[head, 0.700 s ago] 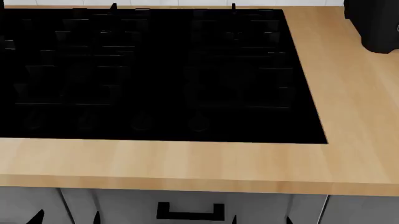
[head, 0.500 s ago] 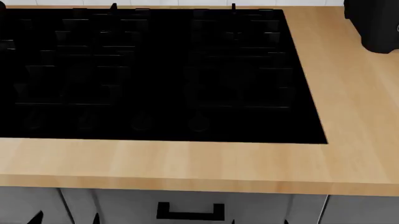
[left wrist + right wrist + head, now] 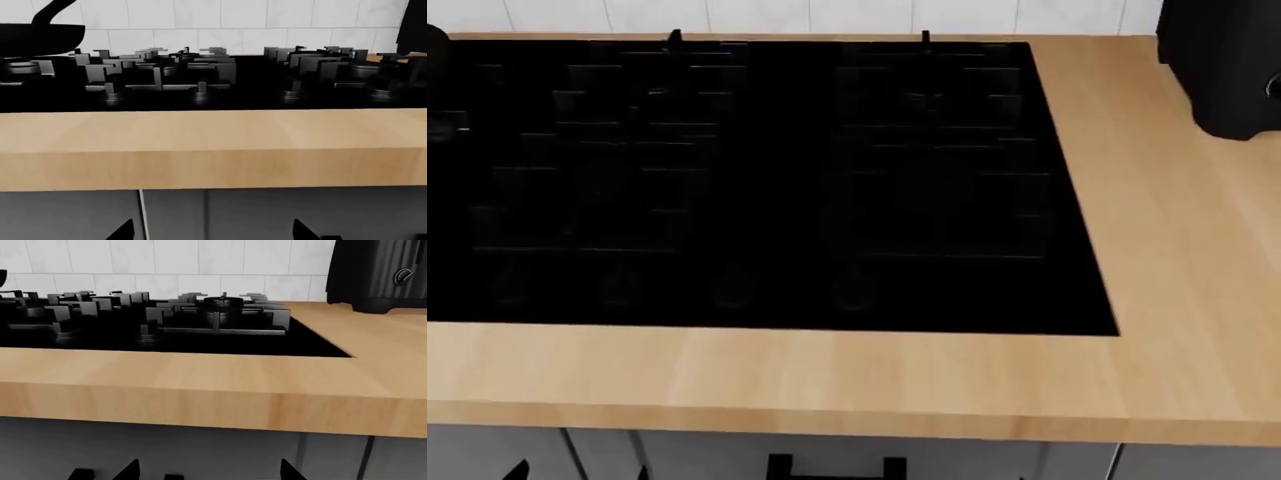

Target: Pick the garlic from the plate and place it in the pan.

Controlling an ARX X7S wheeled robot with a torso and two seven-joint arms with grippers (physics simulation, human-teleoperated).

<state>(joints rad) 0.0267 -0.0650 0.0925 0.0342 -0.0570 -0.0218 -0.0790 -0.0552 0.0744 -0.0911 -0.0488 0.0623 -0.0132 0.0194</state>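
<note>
Both hands hung low before the desk, their openness impossible to tell. Garlic and plate were unseen; the pan sat far left, risking a blind reach.

head above, wrists level: shared hob

A light wooden countertop with a thick front edge is seen running across the head view. A large black gas hob with dark metal grates is set into it, filling the span from 9 to 1 o'clock. A ribbed black appliance is stood on the bare wood at 2 o'clock, well apart from the hob's corner. A glossy black frying pan is rested on the hob's grates in the left wrist view.
</note>
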